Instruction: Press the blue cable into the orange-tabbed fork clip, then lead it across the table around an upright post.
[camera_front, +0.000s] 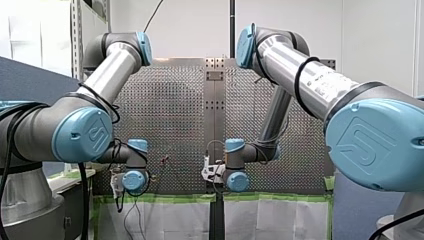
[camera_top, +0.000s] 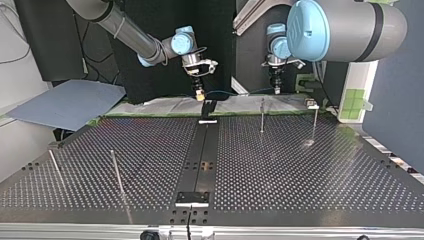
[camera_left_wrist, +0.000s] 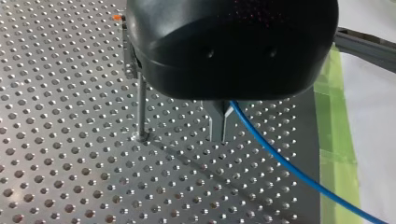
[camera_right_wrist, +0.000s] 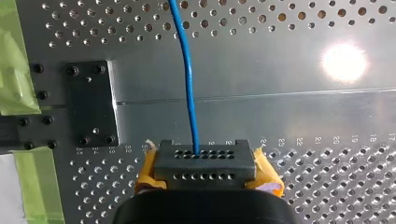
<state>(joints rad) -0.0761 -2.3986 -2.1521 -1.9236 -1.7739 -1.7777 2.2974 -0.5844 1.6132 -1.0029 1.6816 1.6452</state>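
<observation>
Perforated grey metal forms the counter (camera_top: 300, 170), edged with green tape (camera_left_wrist: 334, 116) on the arms' side. One blue cable (camera_right_wrist: 189, 93) is in play. In the top view it lies along that far edge, its long axis running side to side between the two tools. In the right wrist view it points straight ahead from the tool across the counter's bare centre strip. Its near end enters a black block (camera_right_wrist: 205, 158) with two rows of small holes.

My right tool (camera_right_wrist: 205, 172) is clenched on that block, one yellow pad (camera_right_wrist: 145, 175) on each side. My left tool (camera_left_wrist: 223, 126) has its two metal fingers drawn together. The cable seems pinched between them, though the housing hides the contact, and from there it slants away over the tape.

Four upright posts (camera_top: 262, 116) show in the top view, two near the tools and two at the view's left. One upright post (camera_left_wrist: 141, 105) stands just beside my left tool, and one orange tab (camera_left_wrist: 116, 17) shows beyond it.
</observation>
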